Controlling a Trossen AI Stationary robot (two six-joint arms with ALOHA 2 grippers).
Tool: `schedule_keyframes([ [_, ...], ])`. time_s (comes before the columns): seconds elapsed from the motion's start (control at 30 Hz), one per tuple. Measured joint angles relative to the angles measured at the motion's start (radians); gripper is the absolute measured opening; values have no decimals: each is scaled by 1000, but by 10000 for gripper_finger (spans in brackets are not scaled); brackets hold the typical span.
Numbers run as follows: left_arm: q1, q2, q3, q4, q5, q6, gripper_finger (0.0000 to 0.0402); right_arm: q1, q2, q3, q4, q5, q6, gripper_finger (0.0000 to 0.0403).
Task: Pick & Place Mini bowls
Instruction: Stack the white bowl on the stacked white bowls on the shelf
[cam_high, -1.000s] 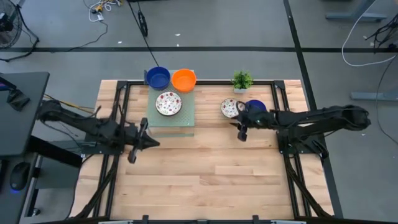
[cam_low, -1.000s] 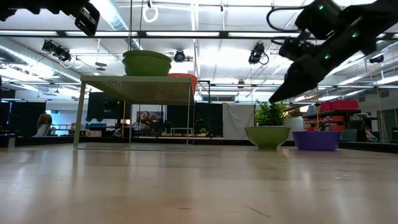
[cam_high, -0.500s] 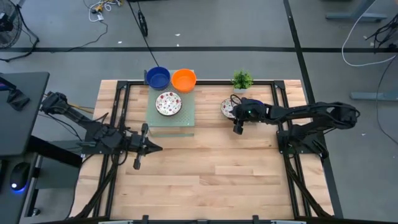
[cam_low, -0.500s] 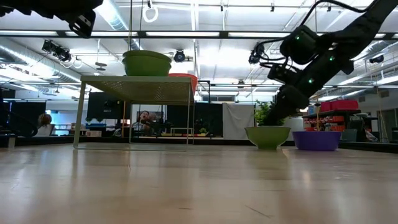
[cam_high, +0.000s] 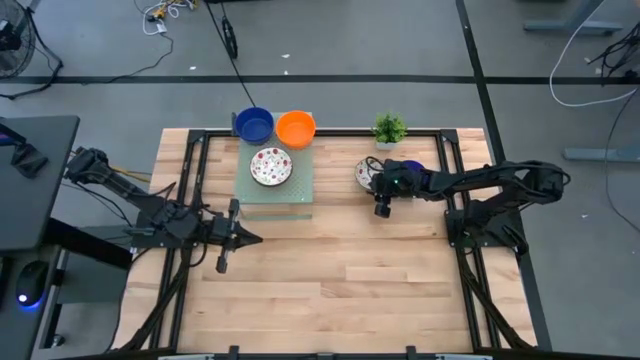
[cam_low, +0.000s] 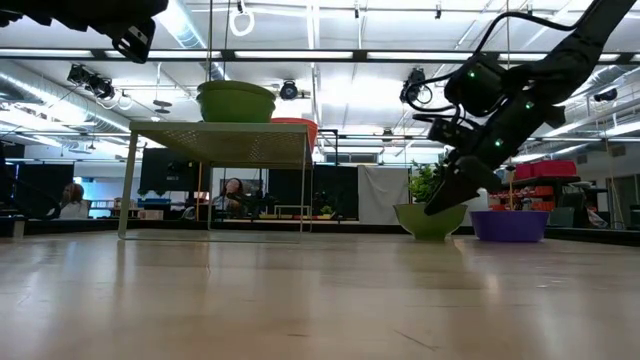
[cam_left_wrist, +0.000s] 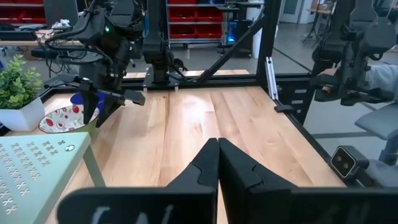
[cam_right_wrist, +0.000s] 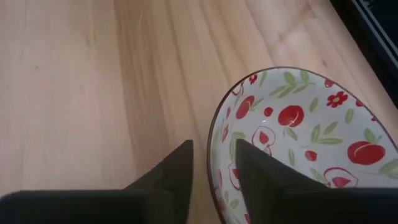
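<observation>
Floral mini bowl (cam_high: 367, 173) sits on the bench (cam_high: 330, 290) at the right rear, just beside a blue bowl (cam_high: 412, 169) and near the potted plant (cam_high: 389, 129). White glazed ceramic, round and shallow, red fruit and green leaf print inside (cam_right_wrist: 292, 143). The right hand (cam_high: 381, 205) is right at its near rim: in the right wrist view one finger (cam_right_wrist: 264, 180) lies over the inside of the rim and the other (cam_right_wrist: 168, 177) outside it, with the rim in the gap. Fingers are spread a little, not yet pinching as far as I can judge. The key relation: the rim edge runs between the fingers, so closing should clamp the wall. The bowl is round, so it has no long axis. The right arm is far nearer; the left is well apart.

Three more bowls are on the pale green perforated stand (cam_high: 275, 185): dark blue (cam_high: 254, 124), orange (cam_high: 296, 127), floral (cam_high: 271, 166).

Left hand (cam_high: 222, 262) hangs over the left of the bench, fingers pressed together, holding nothing.
</observation>
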Motion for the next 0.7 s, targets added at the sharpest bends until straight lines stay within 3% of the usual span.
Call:
schedule_keyframes([
  [0.27,1,9,0,10,-1,4,7,43,-1,1,3,14,-27,13],
  [0.47,2,90,0,117,-4,81,7,195,-6,33,-14,-4,16,24],
  [0.7,2,220,0,267,-4,133,8,420,-6,126,-59,-71,59,6],
])
